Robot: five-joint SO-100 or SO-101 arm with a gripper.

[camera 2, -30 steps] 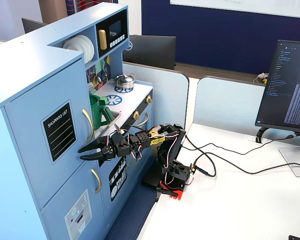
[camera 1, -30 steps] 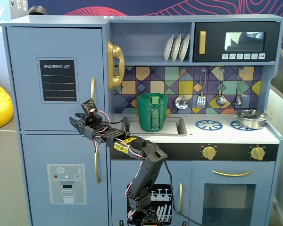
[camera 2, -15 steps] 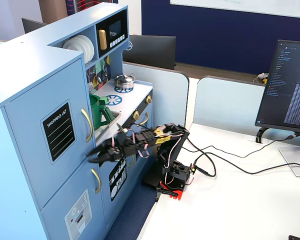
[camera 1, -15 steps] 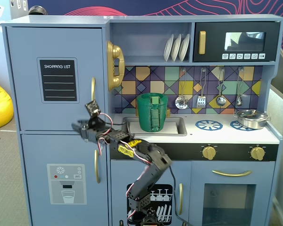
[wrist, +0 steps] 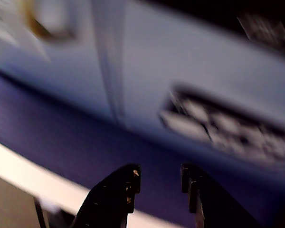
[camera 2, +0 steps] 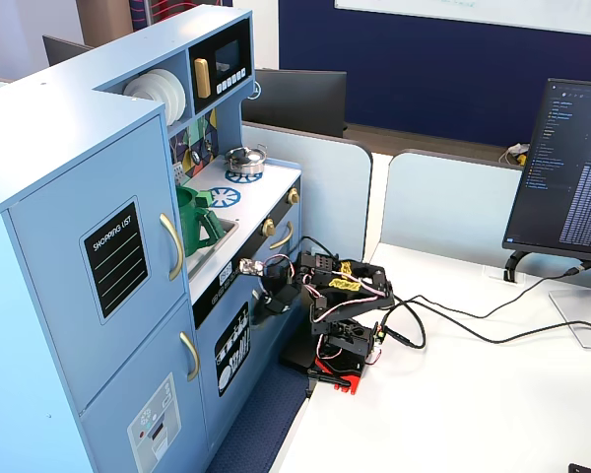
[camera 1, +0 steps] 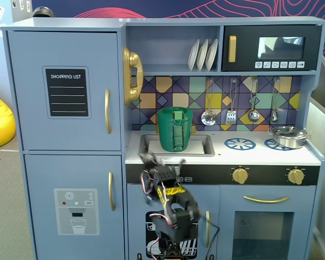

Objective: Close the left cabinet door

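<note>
The left cabinet door [camera 1: 65, 89] is light blue with a black "SHOPPING LIST" panel and a curved gold handle [camera 1: 107, 111]. It lies flush with the cabinet front in both fixed views, and shows at the left of the other one too [camera 2: 89, 266]. My gripper [camera 1: 147, 159] is low in front of the counter edge, right of and below that door and apart from its handle; it also shows in the other fixed view [camera 2: 250, 267]. In the blurred wrist view my gripper [wrist: 160, 176] has its black jaws apart with nothing between them, facing a light-blue panel.
Below the door is a second light-blue door with a dispenser graphic [camera 1: 76, 208]. A green pitcher [camera 1: 175, 129] stands in the sink, a gold phone [camera 1: 131, 75] hangs beside the door, and a steel pot [camera 1: 288, 135] sits on the hob. A monitor [camera 2: 576, 168] and cables [camera 2: 453, 325] are on the white desk.
</note>
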